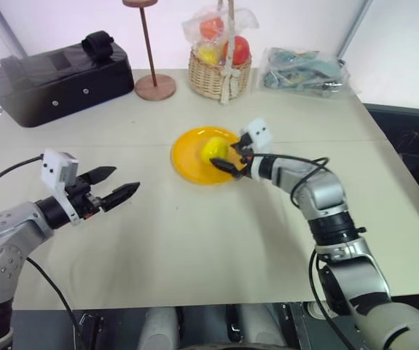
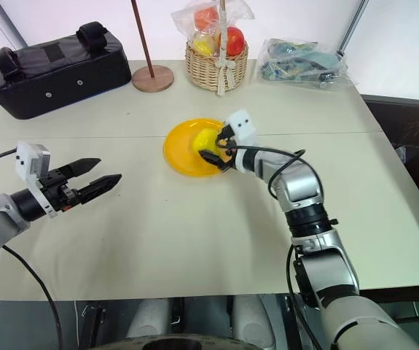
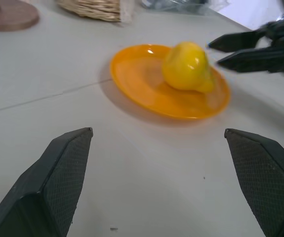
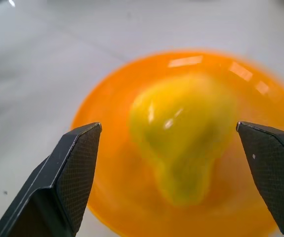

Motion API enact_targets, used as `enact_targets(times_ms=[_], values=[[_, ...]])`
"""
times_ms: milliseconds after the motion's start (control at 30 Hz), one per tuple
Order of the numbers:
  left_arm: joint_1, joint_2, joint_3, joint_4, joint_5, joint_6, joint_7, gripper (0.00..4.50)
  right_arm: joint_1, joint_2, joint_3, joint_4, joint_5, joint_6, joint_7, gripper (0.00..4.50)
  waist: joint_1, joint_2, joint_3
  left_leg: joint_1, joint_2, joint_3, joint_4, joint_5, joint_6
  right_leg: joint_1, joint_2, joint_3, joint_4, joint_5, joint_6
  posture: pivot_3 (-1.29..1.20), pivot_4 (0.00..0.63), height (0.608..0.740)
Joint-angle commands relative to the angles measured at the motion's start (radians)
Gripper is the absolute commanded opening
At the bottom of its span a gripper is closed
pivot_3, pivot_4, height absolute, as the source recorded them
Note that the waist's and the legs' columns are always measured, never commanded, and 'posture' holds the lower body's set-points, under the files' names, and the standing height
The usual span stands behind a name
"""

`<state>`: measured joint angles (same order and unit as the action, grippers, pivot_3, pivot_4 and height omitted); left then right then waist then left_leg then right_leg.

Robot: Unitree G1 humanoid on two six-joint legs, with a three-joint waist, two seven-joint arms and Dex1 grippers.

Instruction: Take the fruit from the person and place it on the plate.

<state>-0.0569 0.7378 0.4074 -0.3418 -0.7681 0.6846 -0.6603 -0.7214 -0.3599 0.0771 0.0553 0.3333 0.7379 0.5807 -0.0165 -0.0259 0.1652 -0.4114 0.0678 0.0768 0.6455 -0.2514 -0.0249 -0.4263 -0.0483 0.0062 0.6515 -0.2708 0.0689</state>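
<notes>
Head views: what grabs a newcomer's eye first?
The yellow pear-like fruit lying on the orange plate mid-table, with the right pincer open right beside it. Next, the left pincer hovering open over bare table, and the wicker basket of bagged fruit at the far edge.

The fruit lay on the plate, which sat near the middle of the surface. The right hand was just right of the fruit, its fingers apart on either side of it. The left hand hung over the surface well left of the plate. Behind the plate stood a basket, with a stand and a case to its left and a bag to its right.
</notes>
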Motion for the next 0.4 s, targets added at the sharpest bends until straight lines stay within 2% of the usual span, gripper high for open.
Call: enact_targets(times_ms=[33, 233, 400], values=[[-0.013, -0.014, 0.048, -0.003, 0.018, -0.038, 0.038, 4.50, 0.015, -0.045, -0.057, -0.139, 0.034, 0.033, 0.004, 4.47, 0.000, 0.000, 0.000, 0.000, 0.000, 0.000, 0.000, 0.000, 0.000, 0.000, 0.000, 0.000, 0.000, 0.000, 0.000, 0.00, 0.150, 0.740], [-0.026, -0.055, 0.064, 0.030, 0.056, -0.087, 0.093, 4.50, 0.121, -0.119, -0.139, -0.252, 0.048, 0.016, -0.005, 4.47, 0.002, 0.000, 0.000, 0.000, 0.000, 0.000, 0.000, 0.000, 0.000, 0.000, 0.000, 0.000, 0.000, 0.000, 0.000, 0.00, 0.150, 0.740], [-0.041, -0.110, 0.069, 0.046, 0.077, -0.125, 0.151, 4.50, 0.202, -0.080, -0.213, -0.193, -0.040, -0.215, -0.123, 4.47, 0.003, 0.000, 0.000, 0.000, 0.000, 0.000, 0.000, 0.000, 0.000, 0.000, 0.000, 0.000, 0.000, 0.000, 0.000, 0.00, 0.150, 0.740]])
